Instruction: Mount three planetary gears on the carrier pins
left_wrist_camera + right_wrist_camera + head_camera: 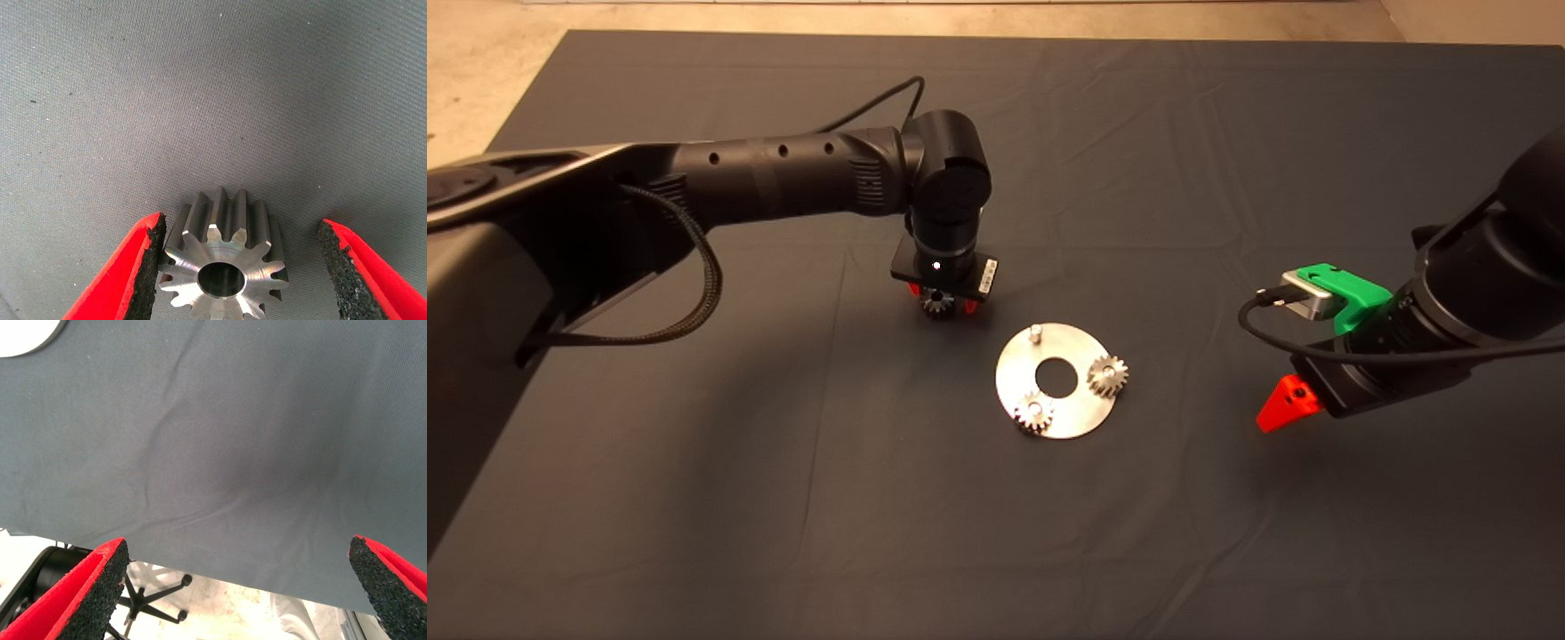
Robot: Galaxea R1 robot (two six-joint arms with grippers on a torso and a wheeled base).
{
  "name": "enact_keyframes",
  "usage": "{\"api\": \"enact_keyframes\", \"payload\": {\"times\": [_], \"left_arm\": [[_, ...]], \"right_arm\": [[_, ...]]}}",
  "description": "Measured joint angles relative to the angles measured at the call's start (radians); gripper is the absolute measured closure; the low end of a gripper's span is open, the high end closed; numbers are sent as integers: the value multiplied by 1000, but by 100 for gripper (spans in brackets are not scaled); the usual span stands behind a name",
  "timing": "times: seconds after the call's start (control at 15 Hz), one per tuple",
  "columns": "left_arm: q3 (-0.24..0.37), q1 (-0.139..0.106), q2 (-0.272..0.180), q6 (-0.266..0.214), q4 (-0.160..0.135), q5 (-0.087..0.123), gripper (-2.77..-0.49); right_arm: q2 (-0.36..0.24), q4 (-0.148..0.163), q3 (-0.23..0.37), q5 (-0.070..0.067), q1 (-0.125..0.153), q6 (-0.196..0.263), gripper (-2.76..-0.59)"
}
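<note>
The round silver disc (1076, 418) lies mid-mat. Two planetary gears (1108, 375) (1035, 412) sit on its carrier pins, and a third pin (1036, 333) at the far edge stands bare. A third gear (936, 308) (223, 267) lies on the mat up and left of the disc, centre hole up. My left gripper (938, 304) (241, 228) points straight down over it, open, with the gear between the pads. One pad (152, 267) is at the teeth; the other pad (340, 267) stands apart. My right gripper (1285, 407) (240, 550) hovers open to the disc's right, holding nothing.
The dark mat (783, 498) covers the table. Past its edge, the right wrist view shows a pale floor and a black chair base (150, 597). A pale rounded shape (23, 337) shows at that view's corner.
</note>
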Motion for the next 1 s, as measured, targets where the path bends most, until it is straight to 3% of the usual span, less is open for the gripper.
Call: {"api": "enact_keyframes", "payload": {"times": [0.27,0.67,1.0], "left_arm": [[-30,-3,10,-2,-18,2,-156],[-80,-11,16,-5,-74,-5,-156],[-93,-12,17,-5,-87,-10,-156]], "right_arm": [[0,0,2,0,0,3,-247],[0,0,4,0,0,3,-246],[0,0,5,0,0,3,-246]]}}
